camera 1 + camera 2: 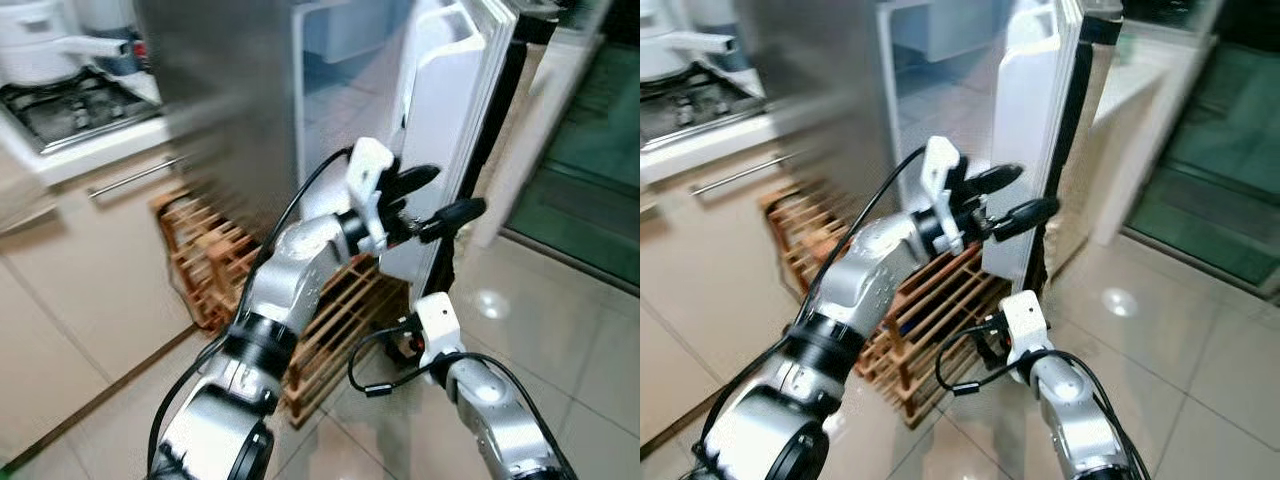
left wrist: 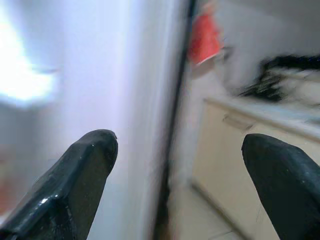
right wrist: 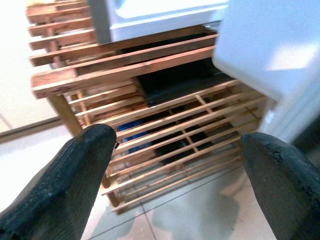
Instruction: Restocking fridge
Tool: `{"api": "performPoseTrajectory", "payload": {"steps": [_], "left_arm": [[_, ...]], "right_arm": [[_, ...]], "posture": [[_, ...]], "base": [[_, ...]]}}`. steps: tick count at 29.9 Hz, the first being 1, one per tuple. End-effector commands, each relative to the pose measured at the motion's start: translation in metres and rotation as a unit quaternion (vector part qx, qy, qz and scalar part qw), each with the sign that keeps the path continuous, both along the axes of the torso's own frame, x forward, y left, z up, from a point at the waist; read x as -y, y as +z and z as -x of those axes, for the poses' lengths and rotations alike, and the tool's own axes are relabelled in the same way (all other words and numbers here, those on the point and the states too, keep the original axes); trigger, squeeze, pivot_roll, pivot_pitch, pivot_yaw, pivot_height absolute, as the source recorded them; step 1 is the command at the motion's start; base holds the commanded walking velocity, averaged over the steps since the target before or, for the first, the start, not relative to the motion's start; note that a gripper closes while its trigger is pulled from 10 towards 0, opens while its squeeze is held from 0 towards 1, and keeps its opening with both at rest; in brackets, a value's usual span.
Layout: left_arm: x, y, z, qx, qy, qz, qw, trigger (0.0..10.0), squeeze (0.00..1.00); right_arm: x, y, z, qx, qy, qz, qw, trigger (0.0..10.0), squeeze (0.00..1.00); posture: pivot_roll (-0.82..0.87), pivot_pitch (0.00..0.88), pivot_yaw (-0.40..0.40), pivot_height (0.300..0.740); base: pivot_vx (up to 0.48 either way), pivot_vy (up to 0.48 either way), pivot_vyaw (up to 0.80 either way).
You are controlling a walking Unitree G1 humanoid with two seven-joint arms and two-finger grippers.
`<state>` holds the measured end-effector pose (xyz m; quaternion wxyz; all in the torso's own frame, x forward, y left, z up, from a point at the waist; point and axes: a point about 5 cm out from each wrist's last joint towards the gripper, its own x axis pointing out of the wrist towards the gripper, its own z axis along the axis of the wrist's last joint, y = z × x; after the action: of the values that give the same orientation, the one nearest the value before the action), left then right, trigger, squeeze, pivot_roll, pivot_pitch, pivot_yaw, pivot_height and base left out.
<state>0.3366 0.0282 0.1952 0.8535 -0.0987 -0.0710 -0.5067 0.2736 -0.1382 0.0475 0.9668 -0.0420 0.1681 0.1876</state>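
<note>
Gripper (image 1: 432, 200) on my left arm is spreading wide around the fridge door's (image 1: 450, 110) edge; rigid, heavy, probably slippery there.

The fridge door (image 1: 455, 120) is showing smooth, glossy white plastic just beside the left jaws. Below the right jaws, a slatted rack (image 3: 150, 125) is looking like rough bare wood, and the tiled floor (image 1: 1180, 330) is gleaming glossily.

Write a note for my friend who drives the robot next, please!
Left end effector: open, raised at the edge of the open fridge door, holding nothing.
Right end effector: open, low, pointing at the wooden rack on the floor under the fridge, holding nothing.
Done: the door stands open.
Left: nothing to restock is in hand yet, so fetch items and put them inside.
</note>
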Motion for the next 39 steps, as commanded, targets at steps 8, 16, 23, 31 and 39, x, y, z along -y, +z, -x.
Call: {"api": "performPoseTrajectory", "payload": {"steps": [8, 16, 23, 31, 39], "left_arm": [[-0.16, -0.031, 0.003, -0.052, 0.323, -0.028, 0.944, 10.0, 0.0], [-0.195, -0.04, 0.021, -0.073, 0.412, -0.039, 0.907, 10.0, 0.0], [-0.198, -0.038, 0.02, -0.078, 0.417, -0.052, 0.904, 10.0, 0.0], [-0.19, -0.041, 0.022, -0.087, 0.404, -0.056, 0.909, 10.0, 0.0], [-0.196, -0.042, 0.016, -0.072, 0.466, -0.092, 0.877, 10.0, 0.0]], "right_arm": [[0.01, 0.032, -0.031, 0.07, -0.034, -0.011, 0.997, 10.0, 0.0], [0.046, 0.058, -0.069, 0.106, -0.08, 0.018, 0.991, 10.0, 0.0], [0.119, 0.091, -0.086, 0.143, -0.182, 0.103, 0.967, 10.0, 0.0], [0.193, 0.112, -0.068, 0.165, -0.295, 0.217, 0.916, 10.0, 0.0], [0.135, 0.109, -0.086, 0.197, -0.2, 0.078, 0.957, 10.0, 0.0]], "posture": [[-0.1, 0.0, 0.033, 0.74], [-0.06, 0.0, 0.026, 0.74], [-0.06, 0.0, 0.036, 0.74], [-0.07, 0.0, 0.046, 0.74], [-0.08, 0.0, 0.058, 0.74]], "base": [[0.0, 0.0, 0.0], [0.0, 0.0, 0.0], [0.0, 0.0, 0.0], [0.0, 0.0, 0.0], [0.0, 0.0, 0.0]]}}
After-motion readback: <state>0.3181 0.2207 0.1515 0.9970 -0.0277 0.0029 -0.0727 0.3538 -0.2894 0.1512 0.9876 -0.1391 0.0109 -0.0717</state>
